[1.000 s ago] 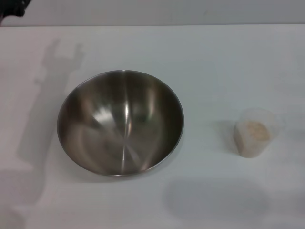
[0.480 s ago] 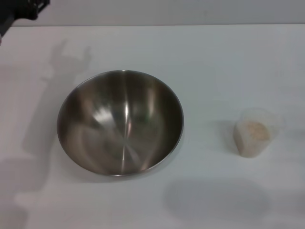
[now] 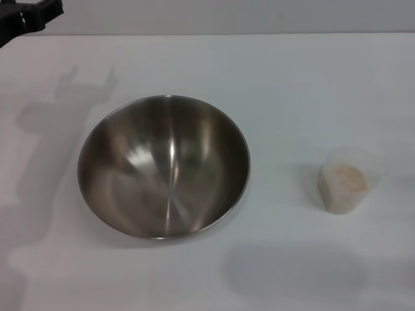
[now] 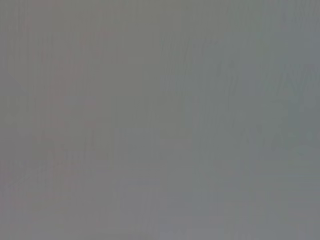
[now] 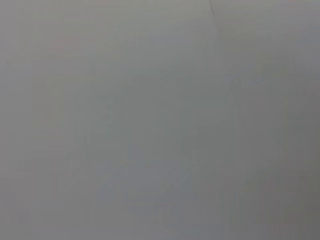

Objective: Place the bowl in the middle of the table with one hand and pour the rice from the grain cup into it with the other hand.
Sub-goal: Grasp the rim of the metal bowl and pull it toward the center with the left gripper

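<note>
The steel bowl stands upright and empty on the white table, left of centre in the head view. The clear grain cup stands upright at the right, apart from the bowl, with beige rice inside it. A dark part of my left arm shows at the far left corner, high above the table and well away from the bowl; its shadow falls on the table left of the bowl. My right gripper is out of view. Both wrist views show only plain grey surface.
The far table edge runs across the top of the head view. A soft shadow lies on the table in front, between bowl and cup.
The left arm has come further into the top left corner, and its shadow on the table has shifted left. The bowl and the cup have not moved.
</note>
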Tool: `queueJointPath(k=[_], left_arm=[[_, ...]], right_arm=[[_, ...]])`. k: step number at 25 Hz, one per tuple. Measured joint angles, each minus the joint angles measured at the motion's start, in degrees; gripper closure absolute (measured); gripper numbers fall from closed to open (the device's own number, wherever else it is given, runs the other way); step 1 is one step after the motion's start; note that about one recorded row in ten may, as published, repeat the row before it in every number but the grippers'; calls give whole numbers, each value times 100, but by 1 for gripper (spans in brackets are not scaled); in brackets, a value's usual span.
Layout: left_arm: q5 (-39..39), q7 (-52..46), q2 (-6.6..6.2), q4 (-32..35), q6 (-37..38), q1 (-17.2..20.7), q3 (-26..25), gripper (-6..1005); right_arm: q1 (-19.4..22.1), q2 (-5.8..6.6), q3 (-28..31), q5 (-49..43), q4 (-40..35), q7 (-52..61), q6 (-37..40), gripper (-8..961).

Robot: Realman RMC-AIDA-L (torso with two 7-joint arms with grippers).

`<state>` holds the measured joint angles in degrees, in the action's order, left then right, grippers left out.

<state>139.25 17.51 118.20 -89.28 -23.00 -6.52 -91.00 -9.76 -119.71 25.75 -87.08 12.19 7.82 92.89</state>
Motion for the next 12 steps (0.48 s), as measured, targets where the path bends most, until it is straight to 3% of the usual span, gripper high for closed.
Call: queueJointPath(k=[5, 12], left_arm=[[30, 26, 1, -92, -671, -136, -303, 202], [949, 252, 32, -278, -932, -204, -311, 203]], right_arm=[[22, 0, 0, 1, -1, 0, 0, 114], [11, 3, 0, -1, -6, 0, 0, 114]])
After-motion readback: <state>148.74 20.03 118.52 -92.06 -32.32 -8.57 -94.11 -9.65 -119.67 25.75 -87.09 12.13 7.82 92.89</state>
